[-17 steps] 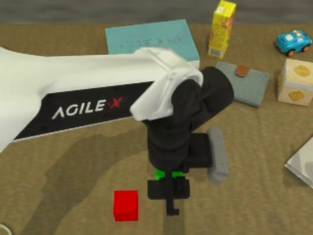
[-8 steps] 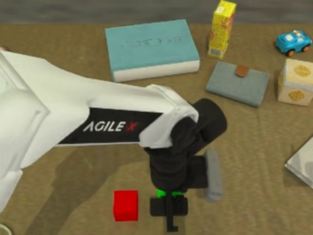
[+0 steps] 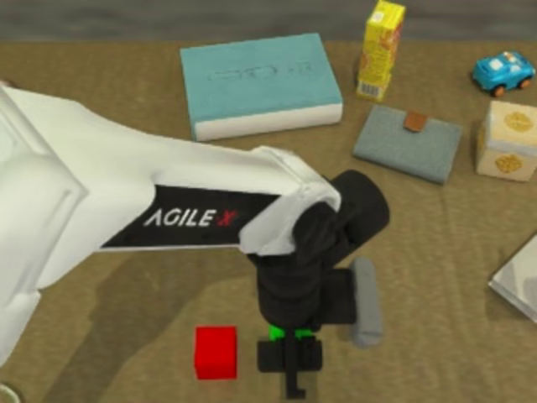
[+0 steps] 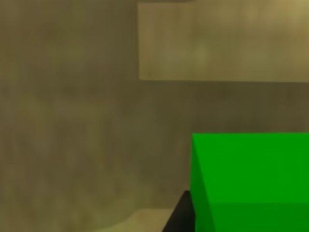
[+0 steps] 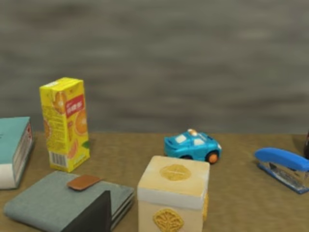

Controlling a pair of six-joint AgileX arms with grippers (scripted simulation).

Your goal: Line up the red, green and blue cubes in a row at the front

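My left gripper (image 3: 289,342) hangs over the front middle of the table, shut on the green cube (image 3: 284,333). Only a sliver of green shows under the black wrist. In the left wrist view the green cube (image 4: 251,179) fills the corner, and one dark finger (image 4: 179,217) presses against its side. The red cube (image 3: 216,352) rests on the table just to the left of the gripper, a small gap away. The blue cube is hidden. My right gripper is outside the top view; one dark finger (image 5: 91,215) shows in the right wrist view, nothing held.
Along the back lie a teal book (image 3: 260,82), a yellow juice carton (image 3: 380,49), a grey wallet (image 3: 407,141), a blue toy car (image 3: 503,72) and a cream box (image 3: 507,140). A blue stapler (image 5: 282,166) sits beyond the box. A flat pale object (image 3: 520,281) pokes in at the right edge.
Over the second my left arm swung lower and toward the front, carrying the green cube down beside the red one. In the last half second it hardly moved.
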